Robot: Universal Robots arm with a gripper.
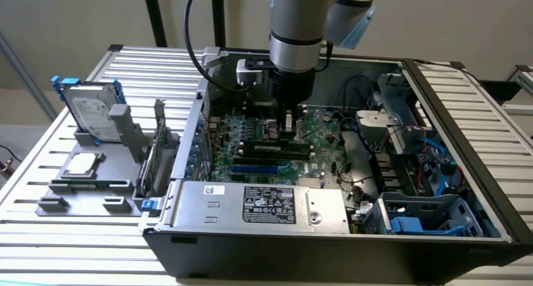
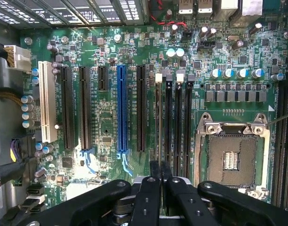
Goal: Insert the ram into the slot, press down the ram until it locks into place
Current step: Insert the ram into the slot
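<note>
The gripper stands directly over the ram. Its fingers are drawn almost together on the stick's upper edge, apparently clamping it. The ram stands on edge in the slot, the memory socket nearest the blue slot. Its long axis runs along the slot, parallel to the empty sockets beside it. Whether the end clips have locked cannot be told.
</note>
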